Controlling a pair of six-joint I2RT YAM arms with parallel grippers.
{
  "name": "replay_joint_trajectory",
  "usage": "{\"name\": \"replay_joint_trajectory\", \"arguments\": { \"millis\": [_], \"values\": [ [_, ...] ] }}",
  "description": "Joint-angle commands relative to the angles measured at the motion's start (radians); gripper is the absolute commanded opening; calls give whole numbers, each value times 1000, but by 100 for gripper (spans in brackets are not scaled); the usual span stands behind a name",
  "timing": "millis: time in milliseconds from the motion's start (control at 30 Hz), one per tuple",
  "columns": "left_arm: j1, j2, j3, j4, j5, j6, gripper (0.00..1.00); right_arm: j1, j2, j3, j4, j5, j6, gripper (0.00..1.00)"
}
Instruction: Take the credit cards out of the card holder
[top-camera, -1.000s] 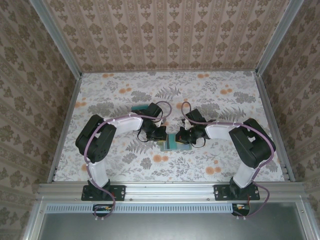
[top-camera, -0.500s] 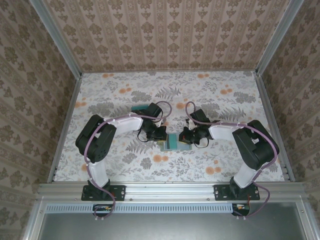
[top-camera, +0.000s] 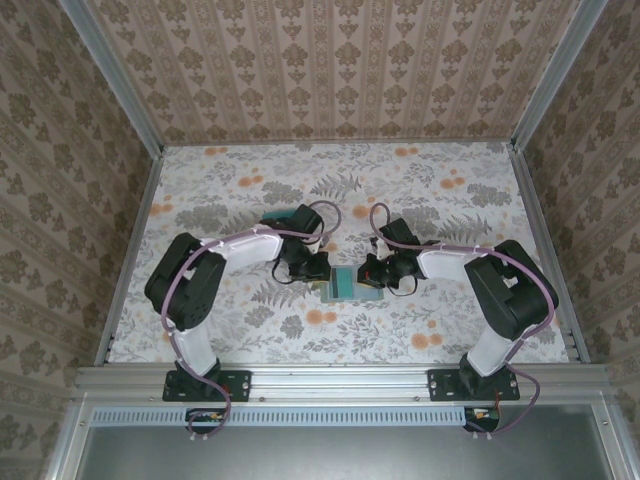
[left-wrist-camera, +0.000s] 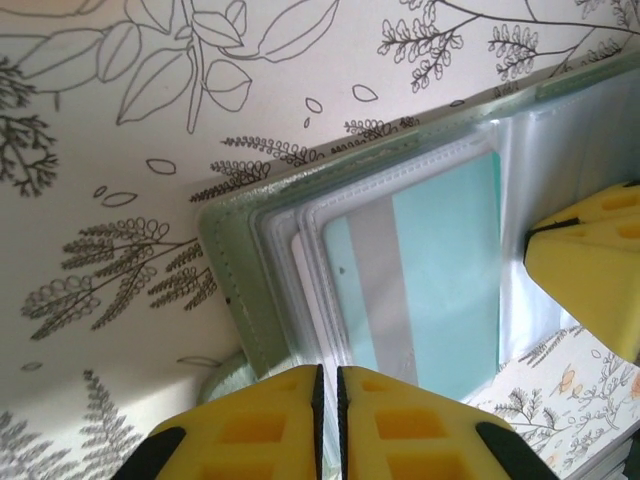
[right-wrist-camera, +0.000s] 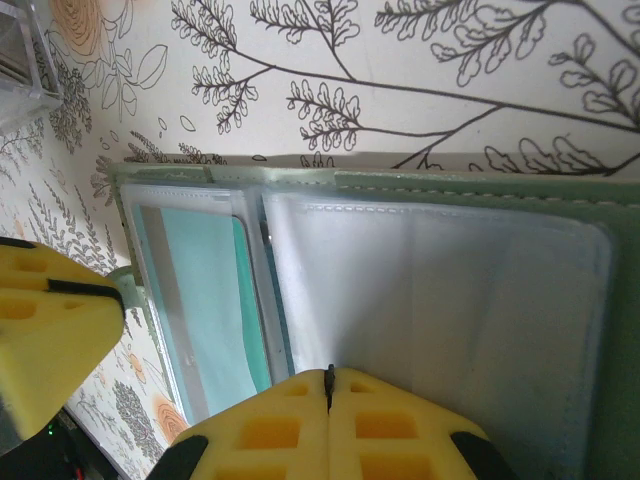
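Found holder (top-camera: 350, 285) lying open on table (top-camera: 450, 200), between both grippers. Saw left gripper (left-wrist-camera: 328, 400) closed to a thin slit on one edge of holder, over clear sleeves (left-wrist-camera: 300, 260). Saw right gripper (right-wrist-camera: 329, 385) shut tight, tips against sleeve at holder's opposite edge; could not tell whether anything was pinched. Noted teal card (left-wrist-camera: 440, 280) tucked inside holder, half nearer left gripper.

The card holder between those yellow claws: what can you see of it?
The card holder lies open on the flowered table, soft grey-green outside with stitched edges, clear plastic sleeves inside. A teal card with a grey band sits in one sleeve. The left gripper and right gripper are at opposite sides.
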Motion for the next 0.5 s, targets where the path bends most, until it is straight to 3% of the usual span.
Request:
{"name": "replay_joint_trajectory", "arguments": {
  "millis": [0, 167, 467],
  "values": [
    [-13, -32, 22, -39, -20, 9, 14, 10, -8, 23, -26, -2, -20, 4],
    [-24, 15, 29, -21, -9, 9, 0, 14, -3, 23, -23, -6, -21, 4],
    [-35, 87, 42, -9, -2, 11, 0, 22, -1, 28, -17, -11, -19, 4]
  ]
}}
